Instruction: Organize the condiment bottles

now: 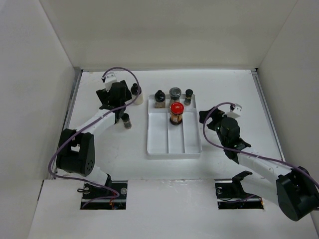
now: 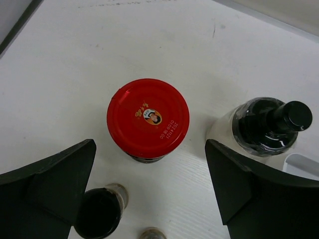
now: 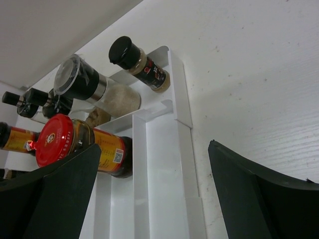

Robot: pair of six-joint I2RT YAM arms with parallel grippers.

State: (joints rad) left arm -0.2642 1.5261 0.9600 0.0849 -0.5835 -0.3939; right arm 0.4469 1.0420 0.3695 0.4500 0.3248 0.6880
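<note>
The white tray holds a red-capped amber jar, a grey-lidded jar and two small black-capped bottles. My left gripper hangs left of the tray. It is open over a second red-capped jar, with its fingers wide of the cap. A pale black-capped bottle and a small black-capped bottle stand beside that jar. My right gripper is open at the tray's right side, nothing between its fingers. It faces the tray and its red-capped jar.
White walls enclose the table on the left, back and right. The pale bottle and a small bottle stand on the table close to my left arm. The tray's near half holds nothing.
</note>
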